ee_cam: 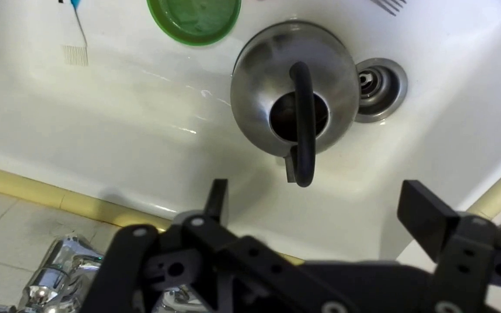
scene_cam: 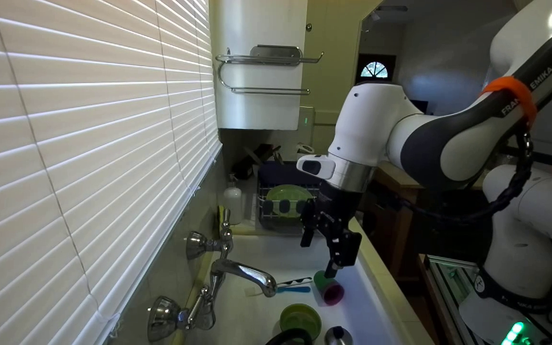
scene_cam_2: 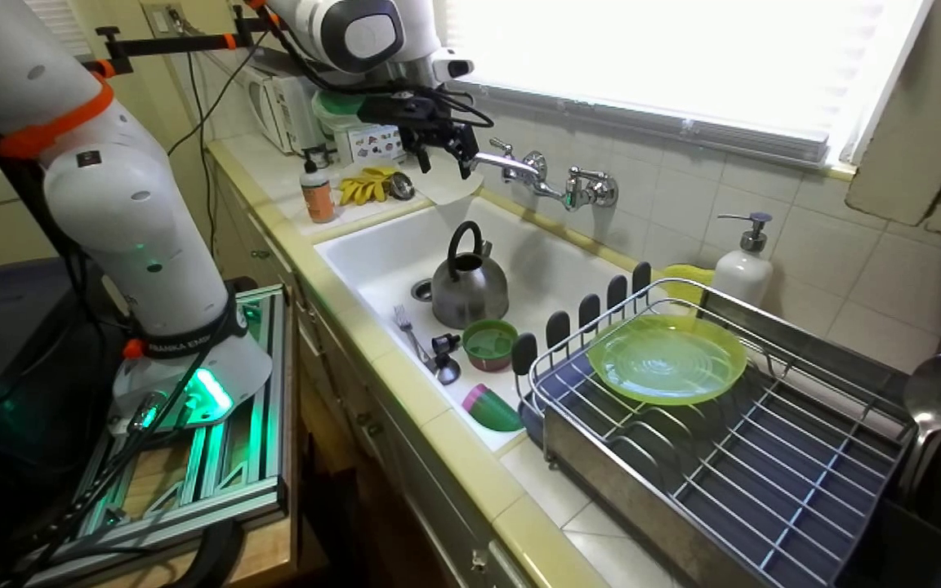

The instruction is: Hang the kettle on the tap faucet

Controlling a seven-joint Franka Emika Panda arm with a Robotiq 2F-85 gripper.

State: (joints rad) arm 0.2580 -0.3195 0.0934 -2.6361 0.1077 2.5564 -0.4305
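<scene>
Gripper (ee_cam: 315, 191) right up close in the wrist view, with jaws wide apart over the white sink (ee_cam: 124, 108), and down on its floor, upright beside the drain (ee_cam: 381, 93), black-handled kettle (ee_cam: 283, 82), lower than the tap faucet (scene_cam: 237, 268)!

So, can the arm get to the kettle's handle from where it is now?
Likely yes: the gripper is open, it hangs higher than the kettle, and in the wrist view nothing covers the black handle. The tap faucet looks close by, so moves that way may need care.
</scene>
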